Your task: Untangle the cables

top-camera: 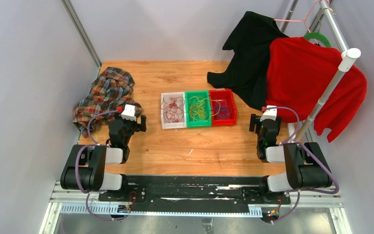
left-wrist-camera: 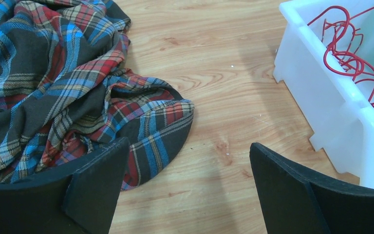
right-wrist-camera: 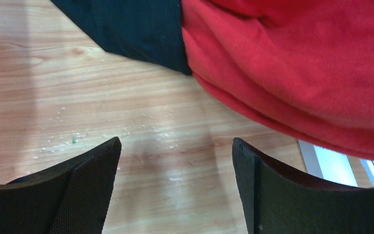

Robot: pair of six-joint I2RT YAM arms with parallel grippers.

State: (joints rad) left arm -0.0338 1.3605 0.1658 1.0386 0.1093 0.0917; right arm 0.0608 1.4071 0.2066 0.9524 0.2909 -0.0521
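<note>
Three coiled cables (top-camera: pixel 197 108) line up left to right.

Bright, even light; soft shadows

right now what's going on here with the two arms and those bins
Nothing is being handled. The left gripper hangs open over bare table between the plaid shirt and the white bin; the right gripper hangs open beside the red sweater. The dark red cable lies in the white bin, the yellow cable in the green bin, the purple cable in the red bin.
</note>
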